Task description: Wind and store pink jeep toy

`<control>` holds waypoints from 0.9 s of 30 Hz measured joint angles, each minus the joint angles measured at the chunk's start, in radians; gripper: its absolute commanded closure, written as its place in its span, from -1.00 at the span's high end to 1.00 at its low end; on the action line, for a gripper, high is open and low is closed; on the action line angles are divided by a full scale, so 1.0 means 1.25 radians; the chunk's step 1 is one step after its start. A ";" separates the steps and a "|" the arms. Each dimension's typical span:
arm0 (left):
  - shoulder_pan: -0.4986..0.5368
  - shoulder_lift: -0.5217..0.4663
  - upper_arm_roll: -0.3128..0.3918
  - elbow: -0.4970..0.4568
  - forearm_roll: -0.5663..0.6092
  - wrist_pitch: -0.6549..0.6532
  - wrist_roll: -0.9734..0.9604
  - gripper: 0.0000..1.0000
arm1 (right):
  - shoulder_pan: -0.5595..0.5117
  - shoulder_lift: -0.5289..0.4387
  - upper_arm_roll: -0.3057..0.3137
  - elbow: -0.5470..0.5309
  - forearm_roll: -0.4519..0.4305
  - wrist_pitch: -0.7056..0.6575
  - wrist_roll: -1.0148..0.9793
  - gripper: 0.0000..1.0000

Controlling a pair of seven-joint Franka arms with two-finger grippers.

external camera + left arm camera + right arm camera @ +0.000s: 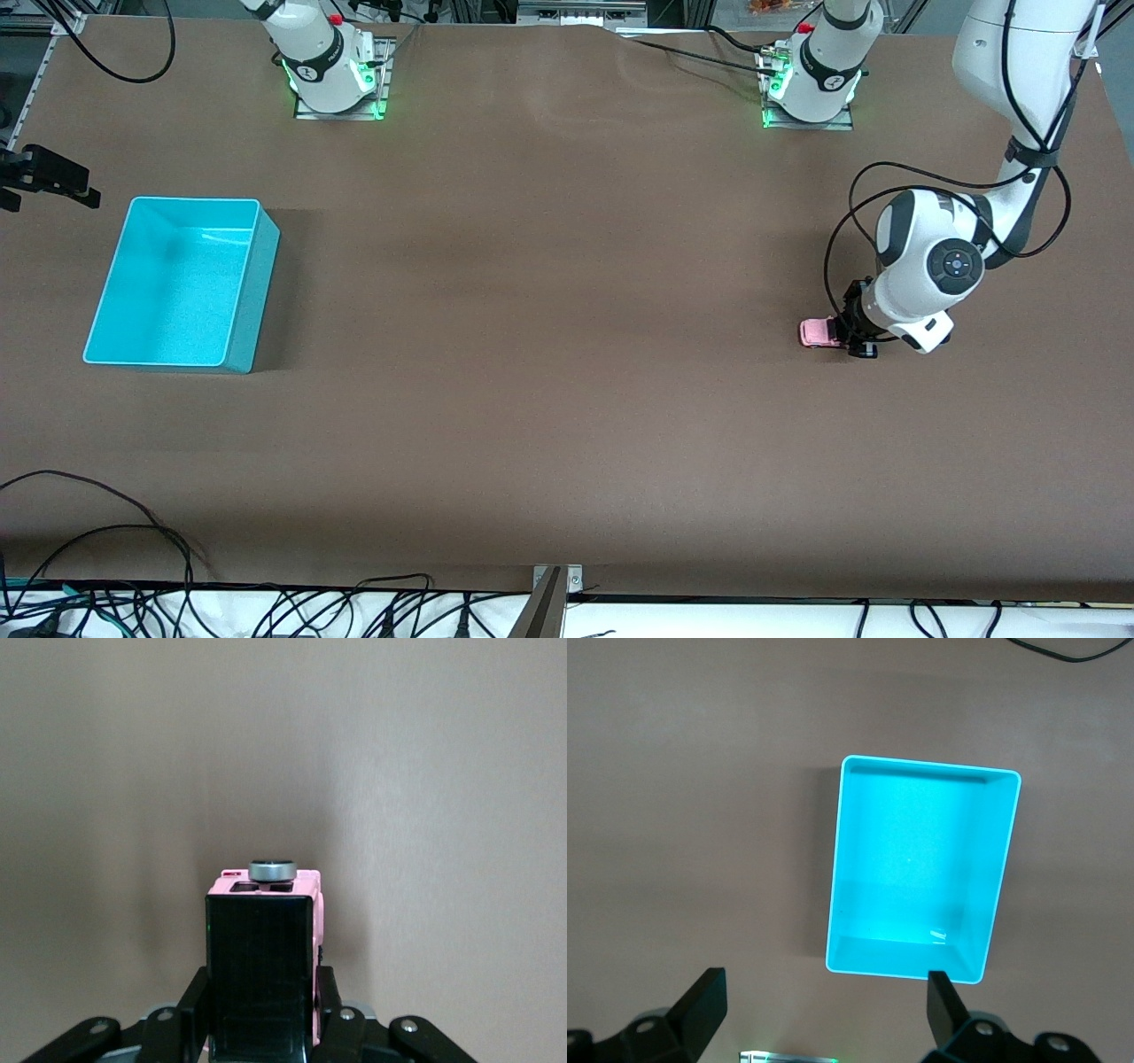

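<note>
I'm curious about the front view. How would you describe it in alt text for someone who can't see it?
The left pincer is shut on a pink jeep toy at the brown table, toward the left arm's end. A turquoise bin sits empty toward the right arm's end, where the right pincer waits open above the table.

Turquoise bin — brown table

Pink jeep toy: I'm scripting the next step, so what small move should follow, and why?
Probably drag the pink jeep toy backward along the table to wind it. The left claw is shut on it at table level, while the turquoise bin sits empty under the open, waiting right claw.
</note>
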 measured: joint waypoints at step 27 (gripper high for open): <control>0.149 0.008 0.002 0.005 0.145 0.022 0.048 0.73 | 0.001 0.000 0.001 0.000 0.000 0.000 0.000 1.00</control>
